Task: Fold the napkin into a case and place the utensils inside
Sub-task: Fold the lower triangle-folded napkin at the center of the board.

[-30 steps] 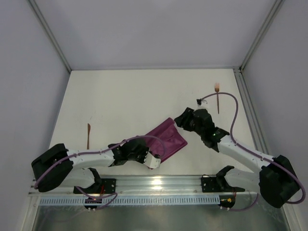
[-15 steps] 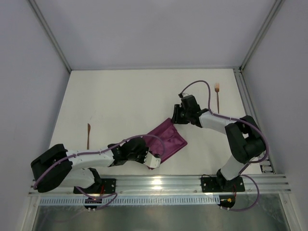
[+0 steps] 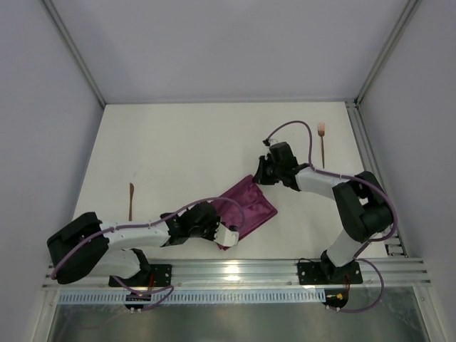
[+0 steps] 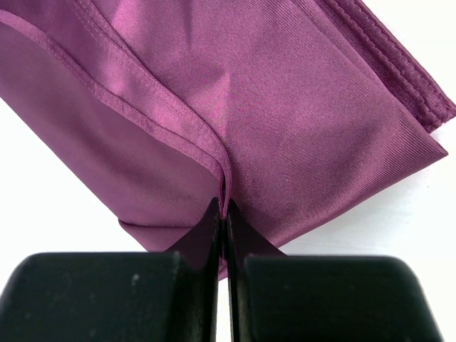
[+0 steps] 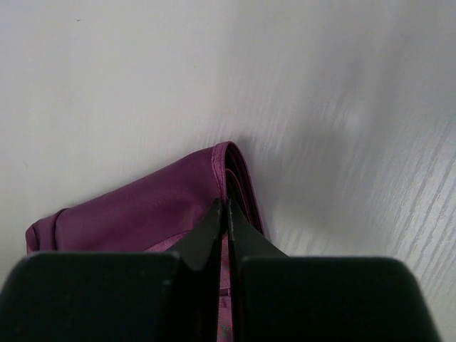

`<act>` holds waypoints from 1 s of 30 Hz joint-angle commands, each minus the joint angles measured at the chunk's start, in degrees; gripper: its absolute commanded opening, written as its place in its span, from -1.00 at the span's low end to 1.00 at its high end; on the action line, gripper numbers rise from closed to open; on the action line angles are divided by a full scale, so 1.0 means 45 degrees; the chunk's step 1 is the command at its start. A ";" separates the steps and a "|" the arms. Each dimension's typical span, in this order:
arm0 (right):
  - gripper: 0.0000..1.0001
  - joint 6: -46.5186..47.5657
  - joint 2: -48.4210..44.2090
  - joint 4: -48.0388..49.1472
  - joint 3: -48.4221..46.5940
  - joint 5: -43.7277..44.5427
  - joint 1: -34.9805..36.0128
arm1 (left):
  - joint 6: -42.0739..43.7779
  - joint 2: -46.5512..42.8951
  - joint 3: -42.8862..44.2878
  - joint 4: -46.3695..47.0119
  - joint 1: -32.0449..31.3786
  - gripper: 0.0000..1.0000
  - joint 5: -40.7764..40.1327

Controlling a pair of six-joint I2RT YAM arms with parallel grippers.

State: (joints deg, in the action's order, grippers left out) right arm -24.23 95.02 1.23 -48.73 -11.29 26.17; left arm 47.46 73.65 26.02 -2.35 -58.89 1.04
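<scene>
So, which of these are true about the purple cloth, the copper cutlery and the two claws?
1. The folded maroon-purple cloth napkin lies on the white table between the two arms. True.
2. The slim copper-coloured metal fork is tucked inside the napkin. False: it lies bare on the table, apart from the cloth.
3. The left gripper is pinched shut on a napkin hem. True.
4. The right gripper gapes wide open. False: it is shut on the napkin's far corner.
5. A second thin copper utensil lies left of the napkin, apart from it. True.
</scene>
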 commanded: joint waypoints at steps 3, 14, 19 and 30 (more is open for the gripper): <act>-0.92 0.0032 -0.1093 0.0020 0.0358 0.0516 -0.0055 | -0.1032 0.0080 0.0038 0.0989 0.0254 -1.00 -0.0679; -0.92 -0.0630 -0.1605 0.1187 0.2312 0.0029 -0.0055 | -0.1309 0.0489 0.0213 0.1325 0.1309 -0.61 -0.0408; -0.93 -0.0905 -0.1526 0.1717 0.2723 -0.0245 -0.0054 | -0.1231 -0.0872 0.0993 -0.1849 0.2226 0.10 0.2008; -0.92 -0.0632 -0.1975 0.1640 0.2743 -0.0284 -0.0054 | 0.0019 -0.1894 0.5232 -1.0630 0.3945 0.44 0.6470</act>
State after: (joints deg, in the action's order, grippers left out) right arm -27.46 88.09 6.48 -36.38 -11.86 26.11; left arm 44.49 64.82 47.13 -35.92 -42.96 23.05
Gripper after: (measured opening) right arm 0.043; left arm 0.729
